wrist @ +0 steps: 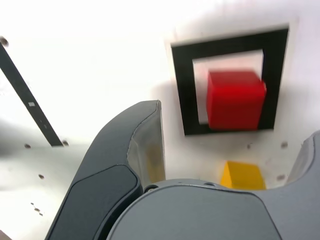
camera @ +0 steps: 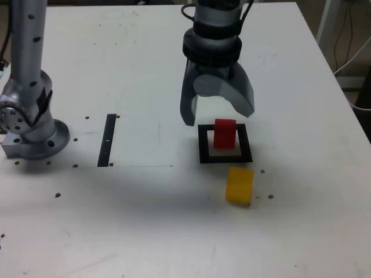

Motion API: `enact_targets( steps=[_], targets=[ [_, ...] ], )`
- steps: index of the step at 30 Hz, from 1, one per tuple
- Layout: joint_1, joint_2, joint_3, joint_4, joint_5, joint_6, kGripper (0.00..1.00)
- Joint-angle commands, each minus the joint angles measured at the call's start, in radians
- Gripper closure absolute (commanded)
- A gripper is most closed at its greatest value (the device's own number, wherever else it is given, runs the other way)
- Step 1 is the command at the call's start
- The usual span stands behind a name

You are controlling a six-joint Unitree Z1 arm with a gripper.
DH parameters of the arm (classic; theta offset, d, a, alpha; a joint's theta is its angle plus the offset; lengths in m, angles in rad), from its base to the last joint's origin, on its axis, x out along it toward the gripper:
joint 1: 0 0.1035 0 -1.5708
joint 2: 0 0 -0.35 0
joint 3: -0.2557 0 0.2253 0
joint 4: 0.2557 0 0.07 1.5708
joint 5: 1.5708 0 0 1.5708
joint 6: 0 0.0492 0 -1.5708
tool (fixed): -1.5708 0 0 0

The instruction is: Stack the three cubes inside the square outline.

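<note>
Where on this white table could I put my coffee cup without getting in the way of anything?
The near stretch of the table, in front of the black strip and to the exterior view's left of the yellow cube, is bare. So is the far corner behind the arm's base. It's crowded around the square outline, where the red cube sits beneath the open gripper.

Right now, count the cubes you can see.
2. The red cube sits inside the square outline; the yellow cube lies on the table just outside it. No green cube shows; it may be hidden.
</note>
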Motion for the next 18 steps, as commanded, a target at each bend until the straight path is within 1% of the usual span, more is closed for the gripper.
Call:
enact_targets(
  steps=[1,10,13,18],
  targets=[
    [-0.036,0.005,-0.012,0.012,-0.007,-0.023,0.02],
    [-0.189,0.068,-0.088,0.036,-0.042,-0.116,0.02],
    [-0.224,0.100,-0.133,0.051,-0.052,-0.132,0.02],
    [-0.258,0.150,-0.219,0.096,-0.057,-0.144,0.02]
  ],
)
